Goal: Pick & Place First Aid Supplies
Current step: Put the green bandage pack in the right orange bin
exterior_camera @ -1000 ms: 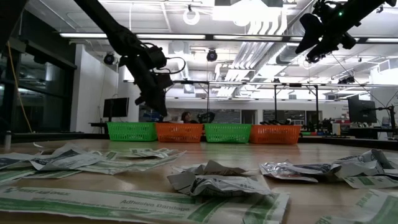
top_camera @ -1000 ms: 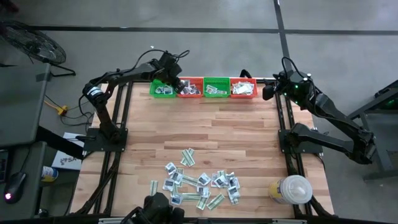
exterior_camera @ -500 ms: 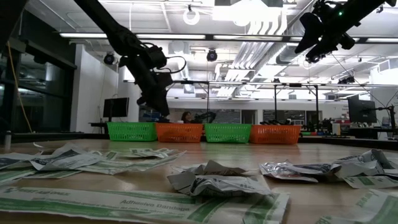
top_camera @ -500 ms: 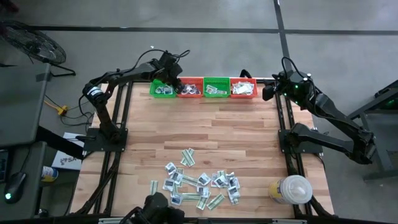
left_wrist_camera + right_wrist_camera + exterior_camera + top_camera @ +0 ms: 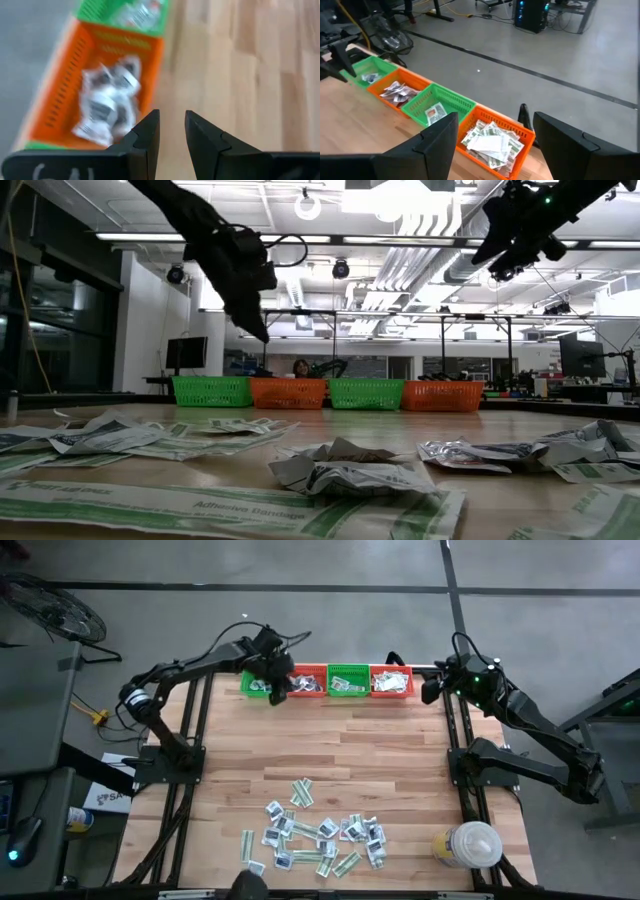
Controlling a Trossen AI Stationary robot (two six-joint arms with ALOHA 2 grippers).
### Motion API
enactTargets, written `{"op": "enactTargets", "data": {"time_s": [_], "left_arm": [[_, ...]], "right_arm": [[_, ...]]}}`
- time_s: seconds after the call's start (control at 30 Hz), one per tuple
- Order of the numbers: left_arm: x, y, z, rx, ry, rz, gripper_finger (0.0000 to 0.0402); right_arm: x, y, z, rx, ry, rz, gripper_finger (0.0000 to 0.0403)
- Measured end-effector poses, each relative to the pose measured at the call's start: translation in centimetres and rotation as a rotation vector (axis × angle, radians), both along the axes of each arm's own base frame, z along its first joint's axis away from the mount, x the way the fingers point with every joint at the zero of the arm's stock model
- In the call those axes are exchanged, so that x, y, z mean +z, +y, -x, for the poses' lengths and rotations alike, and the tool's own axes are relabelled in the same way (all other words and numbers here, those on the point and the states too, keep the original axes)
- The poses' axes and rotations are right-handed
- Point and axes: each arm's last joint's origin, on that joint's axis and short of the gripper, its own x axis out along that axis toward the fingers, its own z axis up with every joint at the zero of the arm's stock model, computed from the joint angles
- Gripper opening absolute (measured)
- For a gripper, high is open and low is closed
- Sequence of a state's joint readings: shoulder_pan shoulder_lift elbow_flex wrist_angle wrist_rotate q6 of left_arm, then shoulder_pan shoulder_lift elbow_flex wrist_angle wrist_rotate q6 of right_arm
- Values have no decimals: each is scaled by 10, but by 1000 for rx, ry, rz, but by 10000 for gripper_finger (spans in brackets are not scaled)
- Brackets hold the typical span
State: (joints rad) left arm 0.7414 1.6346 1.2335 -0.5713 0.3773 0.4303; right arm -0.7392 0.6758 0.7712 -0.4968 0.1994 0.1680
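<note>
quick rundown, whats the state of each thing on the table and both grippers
left gripper: above the row's left end, fingers apart, nothing between them
right gripper: just right of the basket row, open, empty
green basket: few packets in it
orange basket: holds white packets
second green basket: holds packets
right orange basket: fullest
loose packets: scattered on the near table
white container: upright, lid on

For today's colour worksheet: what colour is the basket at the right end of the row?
Orange basket, clearest in the right wrist view.
</note>
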Motion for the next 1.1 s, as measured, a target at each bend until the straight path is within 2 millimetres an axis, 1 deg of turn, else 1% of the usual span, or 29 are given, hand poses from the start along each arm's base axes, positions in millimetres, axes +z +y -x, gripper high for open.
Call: {"op": "enactTargets", "data": {"time_s": [0.1, 0.23, 0.43, 0.57, 0.73, 0.83, 0.93, 1.1], "left_arm": [[2, -21, -1, -37, 93, 24, 89], [4, -57, -7, -56, 178, 83, 89], [-9, -116, -16, 21, 225, 146, 89], [-23, -156, -19, 85, 285, 201, 89], [-36, -200, -29, 129, 246, 243, 89], [-44, -219, -29, 225, 230, 279, 89], [-48, -232, -27, 293, 227, 296, 89], [-53, -246, -29, 311, 167, 341, 89]], "right_arm": [[0, 0, -1, 33, 4, 0, 252], [0, 2, -2, 97, -13, -18, 252], [0, 5, -5, 237, -42, -49, 252], [-1, 7, -6, 310, -27, -44, 252], [0, 8, -7, 377, -37, -50, 252], [0, 9, -7, 402, -60, -73, 252], [0, 10, -8, 439, -71, -83, 252], [0, 11, -8, 457, -75, -86, 252]]}}
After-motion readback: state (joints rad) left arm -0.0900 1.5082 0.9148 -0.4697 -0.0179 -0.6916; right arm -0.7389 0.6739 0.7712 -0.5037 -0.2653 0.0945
